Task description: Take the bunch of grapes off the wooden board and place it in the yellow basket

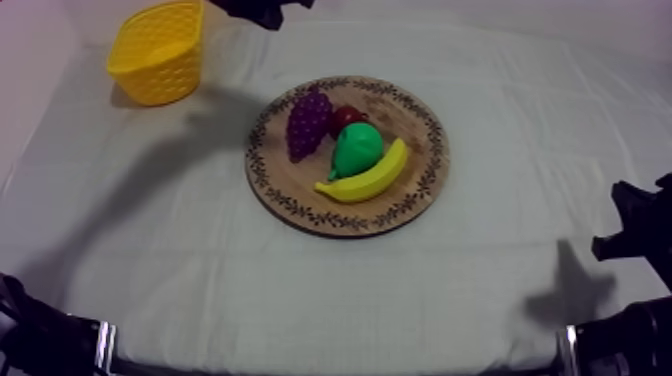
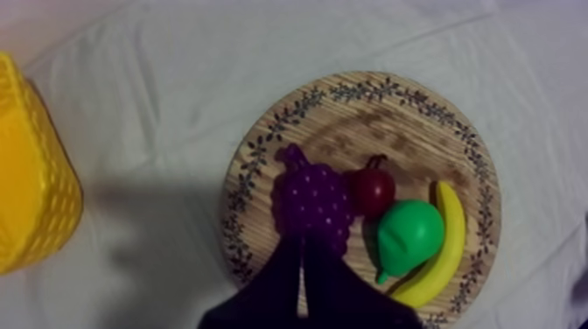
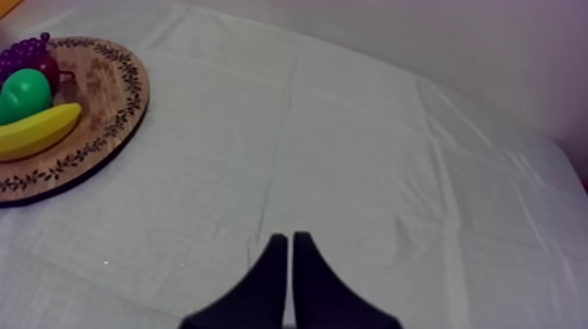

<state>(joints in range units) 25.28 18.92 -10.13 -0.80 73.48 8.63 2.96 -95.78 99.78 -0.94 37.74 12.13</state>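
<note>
The purple bunch of grapes (image 1: 308, 122) lies on the left part of the round wooden board (image 1: 425, 120), beside a small red fruit (image 1: 347, 117), a green pear (image 1: 356, 150) and a banana (image 1: 368, 177). The yellow basket (image 1: 158, 50) stands at the far left of the table. In the left wrist view my left gripper (image 2: 302, 247) hangs above the grapes (image 2: 311, 201), its fingers together as a narrow wedge, shut on nothing. My right gripper (image 3: 290, 238) is shut over bare cloth, well to the right of the board (image 3: 105, 105).
My left arm (image 1: 262, 10) comes in at the far edge, between basket and board. My right arm (image 1: 640, 225) rests low at the right edge. Wrinkled grey-white cloth (image 1: 200, 260) covers the table around the board.
</note>
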